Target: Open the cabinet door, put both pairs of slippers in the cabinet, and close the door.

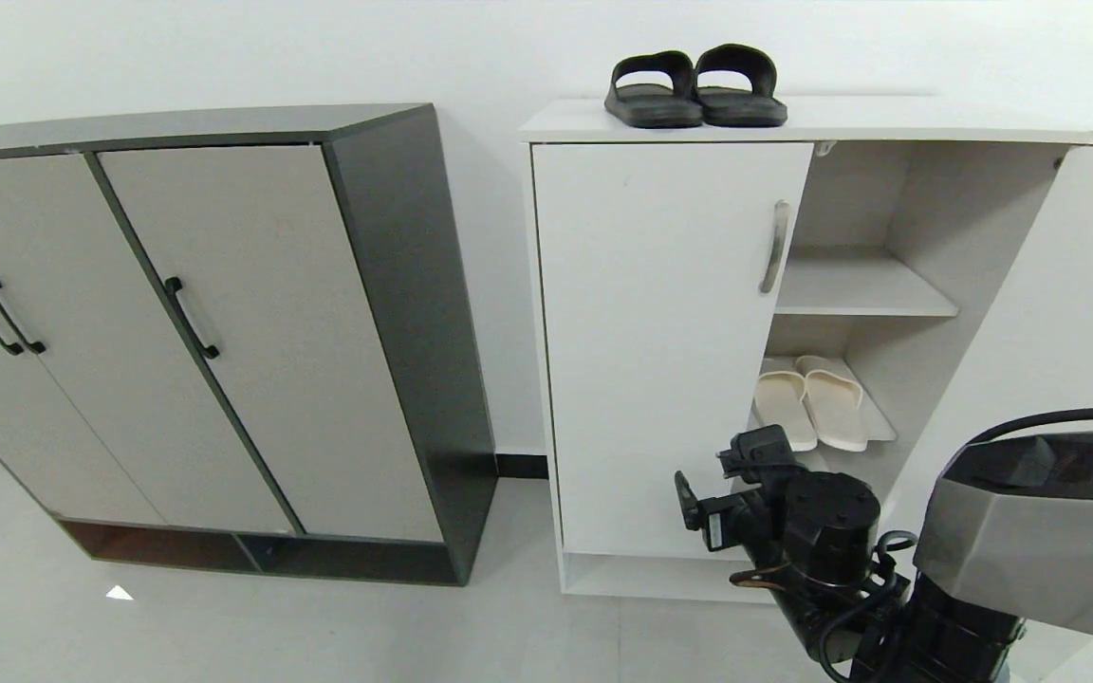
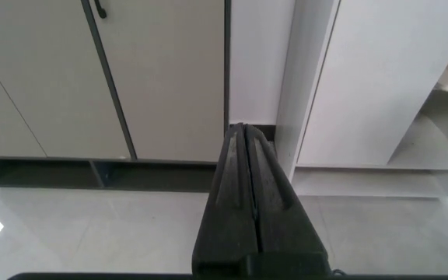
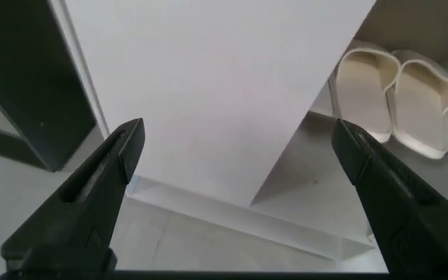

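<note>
One black pair (image 1: 660, 100) atop cabinet (image 1: 888, 116), one cream pair (image 1: 831, 403) inside — right tool (image 3: 237, 128) apart, left tool (image 2: 244, 134) together

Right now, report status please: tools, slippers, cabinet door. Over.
Left tool shut, right tool open, both empty. White wooden cabinet: right door open. Pair of white slippers on lower shelf inside; pair of black slippers on cabinet top. Opening unobstructed.

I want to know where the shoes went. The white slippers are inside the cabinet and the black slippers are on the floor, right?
Not quite. The black slippers are not on the floor; the head view shows them on top of the white cabinet. The white slippers are indeed inside it.
</note>
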{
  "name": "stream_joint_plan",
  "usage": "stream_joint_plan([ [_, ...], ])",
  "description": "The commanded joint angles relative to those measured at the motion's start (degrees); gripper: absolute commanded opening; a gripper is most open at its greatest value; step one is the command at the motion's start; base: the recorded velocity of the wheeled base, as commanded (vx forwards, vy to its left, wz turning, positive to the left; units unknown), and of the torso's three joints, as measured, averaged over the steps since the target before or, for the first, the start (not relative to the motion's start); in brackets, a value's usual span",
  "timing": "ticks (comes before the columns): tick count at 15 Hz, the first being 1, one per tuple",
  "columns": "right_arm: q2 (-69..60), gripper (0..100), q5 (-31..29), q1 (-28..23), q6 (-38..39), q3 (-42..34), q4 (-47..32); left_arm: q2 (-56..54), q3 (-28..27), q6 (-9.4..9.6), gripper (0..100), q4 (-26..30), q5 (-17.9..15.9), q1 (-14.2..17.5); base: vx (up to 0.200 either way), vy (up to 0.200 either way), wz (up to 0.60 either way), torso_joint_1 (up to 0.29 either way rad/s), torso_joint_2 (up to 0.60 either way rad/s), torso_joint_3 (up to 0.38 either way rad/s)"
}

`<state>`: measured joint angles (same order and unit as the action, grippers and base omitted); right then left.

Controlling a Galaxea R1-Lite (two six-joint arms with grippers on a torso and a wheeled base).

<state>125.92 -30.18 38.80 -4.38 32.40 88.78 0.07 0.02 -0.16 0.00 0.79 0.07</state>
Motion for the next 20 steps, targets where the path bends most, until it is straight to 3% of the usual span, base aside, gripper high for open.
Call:
stream_joint_plan([
  [1, 0.0, 100, -0.1, 0.0, 0.0, -0.1, 0.3, 0.0, 0.0, -0.02, 0, -0.1, 0.0, 0.0, 0.0, 0.0, 0.0, 0.061, -0.52, -0.369],
  [10, 0.0, 100, -0.1, 0.0, 0.0, -0.1, 0.3, 0.0, 0.0, -0.02, 0, -0.1, 0.0, 0.0, 0.0, 0.0, 0.0, 0.105, -0.49, -0.343],
  [20, 0.0, 100, -0.1, 0.0, 0.0, -0.1, 0.3, 0.0, 0.0, -0.02, 0, -0.1, 0.0, 0.0, 0.0, 0.0, 0.0, 0.186, -0.5, -0.311],
])
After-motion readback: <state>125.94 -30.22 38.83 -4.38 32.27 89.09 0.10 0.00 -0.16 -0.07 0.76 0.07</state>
